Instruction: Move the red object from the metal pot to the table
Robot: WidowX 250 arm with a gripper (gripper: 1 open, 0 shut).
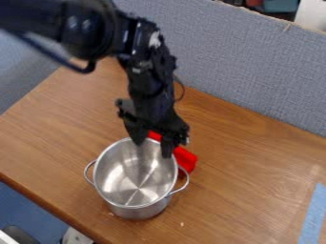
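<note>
The metal pot [132, 196] stands near the table's [51, 110] front edge, and I see nothing inside it. The red object [185, 156] lies on the wood just behind the pot's far right rim, partly hidden by the rim and by my fingers. My gripper [152, 136] hangs pointing down over the pot's far rim, right beside the red object's left end. Its dark fingers [171, 133] stand spread apart, with nothing gripped between them.
A grey-blue partition [254, 57] runs behind the table. The table's front edge [51, 195] passes close to the pot, and its top stretches far to the right of the red object. My dark arm [109, 33] reaches in from the upper left.
</note>
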